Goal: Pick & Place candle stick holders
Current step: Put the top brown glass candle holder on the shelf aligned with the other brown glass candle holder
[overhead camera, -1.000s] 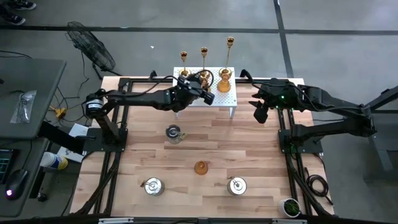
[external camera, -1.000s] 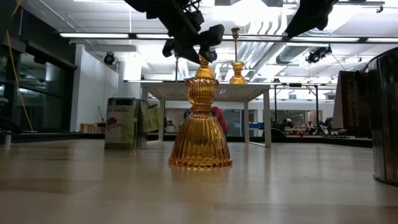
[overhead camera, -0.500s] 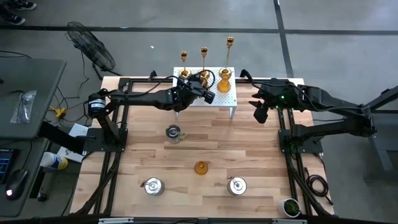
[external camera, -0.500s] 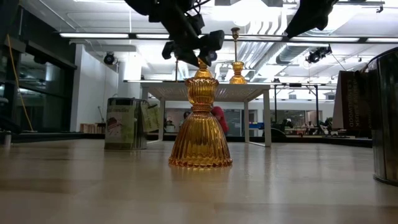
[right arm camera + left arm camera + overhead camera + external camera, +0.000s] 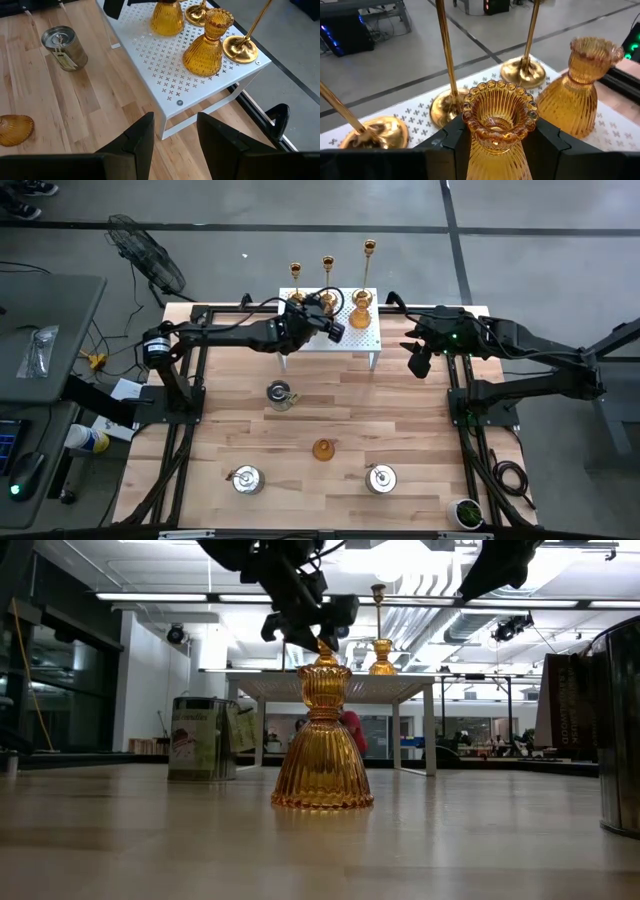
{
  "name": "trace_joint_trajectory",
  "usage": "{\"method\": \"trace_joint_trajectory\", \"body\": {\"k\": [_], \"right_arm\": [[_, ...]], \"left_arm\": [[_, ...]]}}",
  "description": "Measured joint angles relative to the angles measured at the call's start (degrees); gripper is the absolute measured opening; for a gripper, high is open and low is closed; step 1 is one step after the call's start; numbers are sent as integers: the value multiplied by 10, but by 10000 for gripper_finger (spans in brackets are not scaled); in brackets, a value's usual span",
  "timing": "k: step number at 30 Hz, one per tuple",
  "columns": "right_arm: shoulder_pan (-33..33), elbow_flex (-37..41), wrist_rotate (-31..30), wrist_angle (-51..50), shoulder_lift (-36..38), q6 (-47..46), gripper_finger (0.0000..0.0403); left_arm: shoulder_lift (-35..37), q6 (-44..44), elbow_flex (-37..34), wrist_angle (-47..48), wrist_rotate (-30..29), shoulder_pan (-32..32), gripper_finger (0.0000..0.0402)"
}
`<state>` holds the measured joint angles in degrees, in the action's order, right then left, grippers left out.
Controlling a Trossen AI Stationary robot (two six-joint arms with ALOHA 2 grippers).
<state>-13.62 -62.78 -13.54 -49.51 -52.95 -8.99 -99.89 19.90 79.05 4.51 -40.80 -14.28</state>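
Note:
My left gripper is over the white perforated rack, shut on an amber-orange cup holder. A second amber holder stands on the rack by its flared base. Three gold candlesticks stand by their round bases along the rack's far edge. A third amber holder is on the table's middle. Three silvery pots sit on the table. My right gripper is open and empty, right of the rack. My left gripper pinches the amber holder's neck, just below its scalloped rim, between its two fingers. The holder stands upright in the hold. Whether its base rests on the rack or hangs just above it, I cannot tell.
The rack stands on legs at the table's far middle. Black frame rails run along both table sides. A small potted plant sits at the near right corner. Bare wood lies between the pots.
My left gripper has moved a little toward the table's far edge over the rack, carrying the amber holder upright and staying shut on it.

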Motion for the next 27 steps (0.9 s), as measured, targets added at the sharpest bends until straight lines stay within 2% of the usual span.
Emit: {"method": "trace_joint_trajectory", "body": {"k": [27], "right_arm": [[0,0,0,4,0,-2,140]], "left_arm": [[0,15,-1,-1,22,-17,138]]}}
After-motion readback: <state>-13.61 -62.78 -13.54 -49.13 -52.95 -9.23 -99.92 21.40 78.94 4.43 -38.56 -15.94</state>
